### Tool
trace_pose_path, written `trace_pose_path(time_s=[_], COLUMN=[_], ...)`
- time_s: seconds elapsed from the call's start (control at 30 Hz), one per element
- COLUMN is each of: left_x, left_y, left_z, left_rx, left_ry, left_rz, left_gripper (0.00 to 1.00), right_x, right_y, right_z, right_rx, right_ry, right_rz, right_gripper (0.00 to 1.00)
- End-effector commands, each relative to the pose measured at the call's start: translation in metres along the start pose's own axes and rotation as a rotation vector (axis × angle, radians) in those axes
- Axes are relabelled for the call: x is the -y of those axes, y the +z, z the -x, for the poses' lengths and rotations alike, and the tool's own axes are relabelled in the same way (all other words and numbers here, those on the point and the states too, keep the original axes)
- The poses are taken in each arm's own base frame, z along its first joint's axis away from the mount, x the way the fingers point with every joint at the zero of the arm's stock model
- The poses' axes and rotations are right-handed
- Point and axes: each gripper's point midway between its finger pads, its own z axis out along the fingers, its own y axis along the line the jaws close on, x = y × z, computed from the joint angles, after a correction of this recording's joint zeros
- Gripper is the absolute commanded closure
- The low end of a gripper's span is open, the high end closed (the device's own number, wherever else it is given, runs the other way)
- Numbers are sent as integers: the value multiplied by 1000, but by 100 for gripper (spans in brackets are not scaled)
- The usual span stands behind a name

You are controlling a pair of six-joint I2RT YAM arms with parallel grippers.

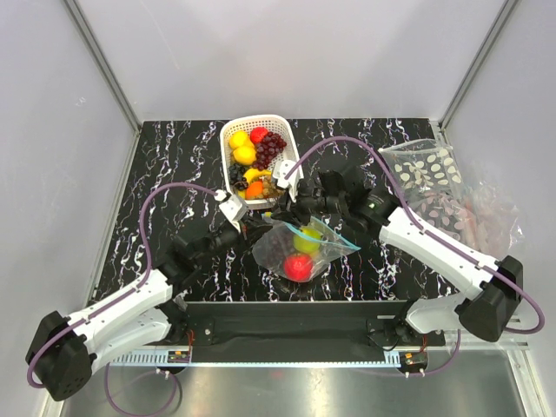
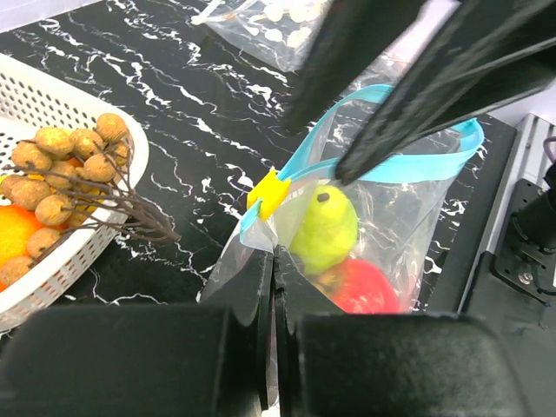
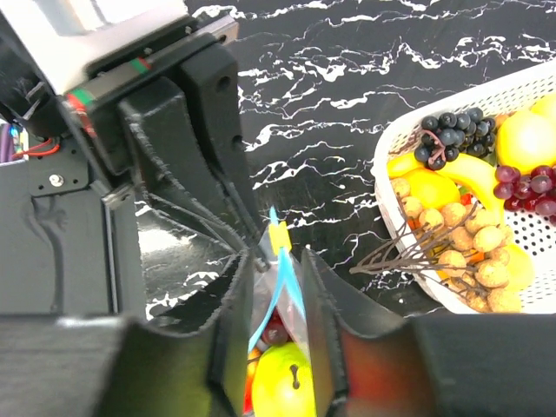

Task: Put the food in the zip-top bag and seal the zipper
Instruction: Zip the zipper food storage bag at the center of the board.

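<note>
The zip-top bag (image 1: pixel 326 254) is held up by its top edge just in front of the basket (image 1: pixel 228 143), holding a red apple (image 1: pixel 298 267), a green fruit (image 2: pixel 326 230) and dark grapes (image 1: pixel 276 250). The left hand (image 2: pixel 274 261) is clamped tight on the bag's corner under the yellow slider (image 2: pixel 269 193), on the end nearest the basket. The right hand (image 3: pixel 278 291) has its fingers a little apart on either side of the blue zipper (image 2: pixel 417 165), and I cannot tell whether they touch it.
</note>
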Motion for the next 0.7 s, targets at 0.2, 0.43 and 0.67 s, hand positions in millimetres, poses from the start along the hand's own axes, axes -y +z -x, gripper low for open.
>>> trace_pose_path(time_s=[0.2, 0.43, 0.67], left_x=[11, 14, 12], left_y=[-2, 0, -1], left_z=[43, 43, 42], left_rx=[137, 129, 127], left_ry=[68, 67, 67], left_rz=[-53, -69, -56], left_gripper=[100, 100, 100], right_x=[2, 0, 0], right_y=[8, 14, 19], right_z=[15, 14, 12], right_rx=[7, 9, -4], right_ry=[-40, -25, -3], right_rz=[62, 79, 96], right_gripper=[60, 71, 87])
